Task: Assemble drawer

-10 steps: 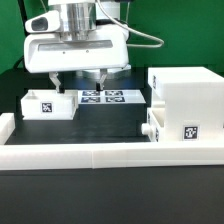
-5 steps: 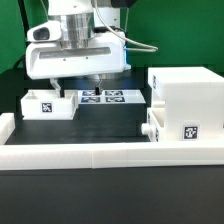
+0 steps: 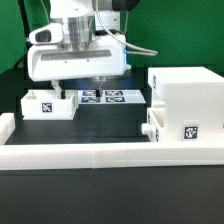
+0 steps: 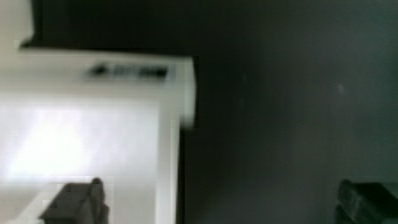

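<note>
The large white housing stands at the exterior view's right. One small tray sits in its lower front, its knob sticking out. The loose tray with a tag lies at the left. My gripper hovers open and empty above the tray's right end and the marker board. In the wrist view a blurred white tray lies under one dark fingertip. The other fingertip is over dark table, with the gripper wide apart.
A long low white wall runs along the front of the table, with a short return at the left. A green backdrop stands behind the arm.
The gripper has turned about its vertical axis and lowered slightly above the loose tray; only one finger now shows clearly. The parts have not moved.
</note>
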`<state>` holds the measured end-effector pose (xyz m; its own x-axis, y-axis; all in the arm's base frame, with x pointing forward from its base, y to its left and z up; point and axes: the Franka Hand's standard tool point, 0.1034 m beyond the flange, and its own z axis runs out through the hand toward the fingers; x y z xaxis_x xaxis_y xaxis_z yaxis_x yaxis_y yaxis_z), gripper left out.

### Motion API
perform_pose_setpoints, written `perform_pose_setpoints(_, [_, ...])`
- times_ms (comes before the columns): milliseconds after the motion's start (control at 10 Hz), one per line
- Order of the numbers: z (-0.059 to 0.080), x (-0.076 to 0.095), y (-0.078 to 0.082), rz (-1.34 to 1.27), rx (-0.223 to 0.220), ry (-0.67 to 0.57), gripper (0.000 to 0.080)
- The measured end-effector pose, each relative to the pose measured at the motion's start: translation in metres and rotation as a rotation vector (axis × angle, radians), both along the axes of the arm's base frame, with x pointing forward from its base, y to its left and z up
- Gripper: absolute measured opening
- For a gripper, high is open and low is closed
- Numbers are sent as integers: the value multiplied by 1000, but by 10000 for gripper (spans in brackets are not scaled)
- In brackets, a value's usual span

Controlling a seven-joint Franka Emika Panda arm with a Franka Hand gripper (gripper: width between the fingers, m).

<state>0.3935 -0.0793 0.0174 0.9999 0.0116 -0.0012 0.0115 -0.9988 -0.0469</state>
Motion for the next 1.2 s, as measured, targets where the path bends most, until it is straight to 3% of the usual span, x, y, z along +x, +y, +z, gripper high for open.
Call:
perform_pose_setpoints(500, [-12, -1, -5, 3, -10, -18, 648])
perform_pose_setpoints(600, [-12, -1, -5, 8, -10, -18, 563])
perform_pose_setpoints(700, [-12, -1, -5, 11, -11, -19, 563])
perform_pose_setpoints(1000, [-12, -1, -5, 11, -11, -19, 111])
perform_pose_setpoints(1100, [-12, -1, -5, 11, -11, -19, 111])
perform_pose_setpoints(1200, [-12, -1, -5, 11, -11, -20, 42])
